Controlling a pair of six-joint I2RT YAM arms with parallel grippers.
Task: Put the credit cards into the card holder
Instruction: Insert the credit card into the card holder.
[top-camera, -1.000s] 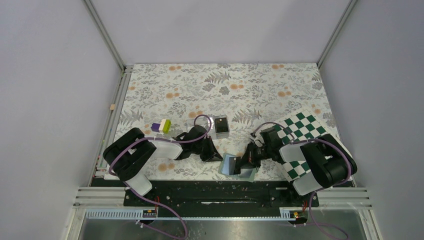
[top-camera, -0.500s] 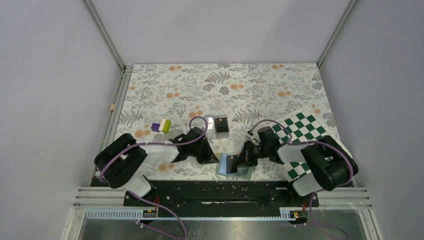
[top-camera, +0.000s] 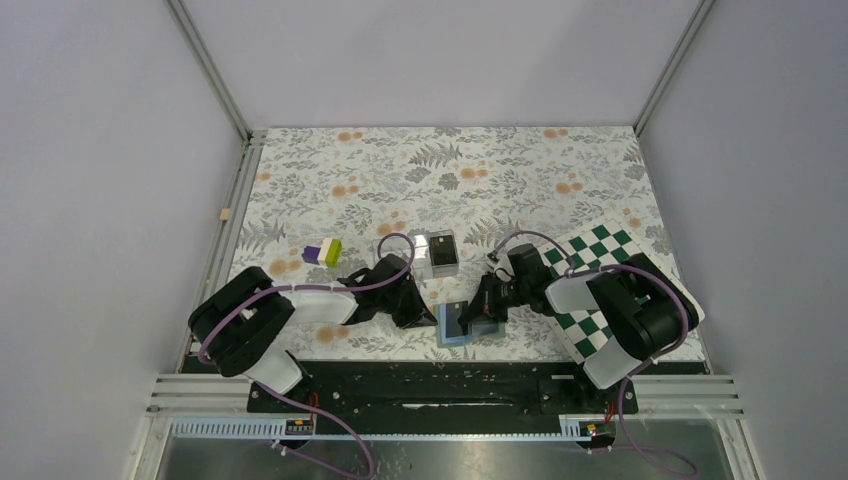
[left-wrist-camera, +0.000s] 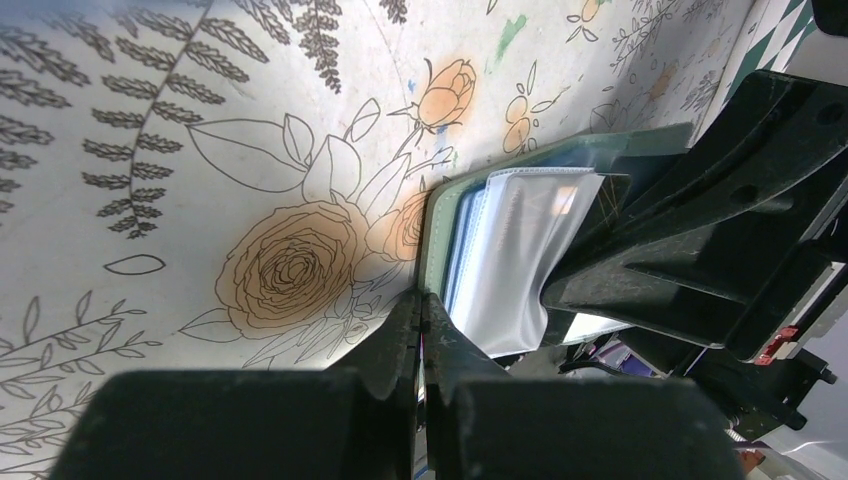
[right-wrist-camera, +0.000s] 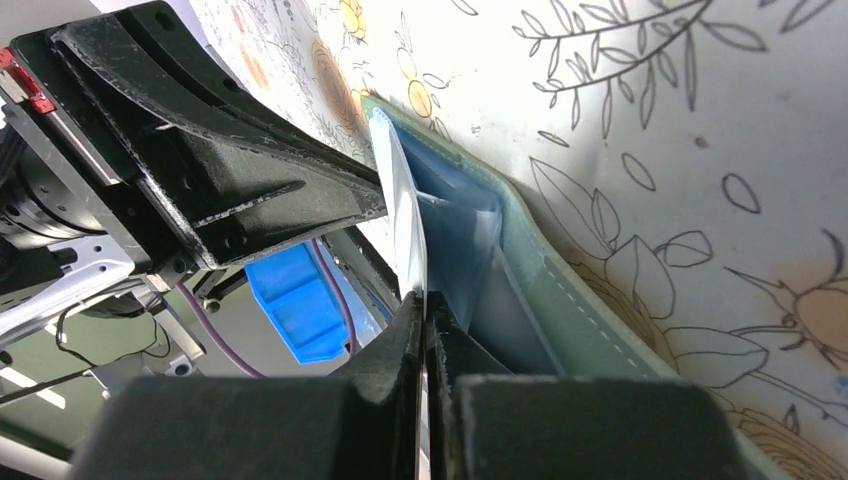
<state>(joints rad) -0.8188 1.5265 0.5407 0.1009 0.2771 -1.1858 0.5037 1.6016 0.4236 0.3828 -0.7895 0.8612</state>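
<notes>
Nearest the arms' bases we find the card holder (top-camera: 456, 338), lying open on the floral table (top-camera: 500, 170) close to its near edge, its sage-green cover down and its pale blue-grey pockets facing up. It sits between our two grippers, which reach in low from either side. Our left gripper (left-wrist-camera: 420, 303) has its fingers pressed together, and their tips pinch the holder's green edge. Our right gripper (right-wrist-camera: 425, 303) is closed as well, pinching a thin pale inner leaf of the holder, which stands up from the pockets at a slant. Just beyond the two grippers stands a clear box (top-camera: 441, 252) with a dark flat piece (top-camera: 442, 250) inside; it is too small for us to tell whether that is a card. To the left of the box lies a small purple, white and green block (top-camera: 323, 252). Off to the right, a green-and-white chequered board (top-camera: 610, 248) lies partly under our right arm.
</notes>
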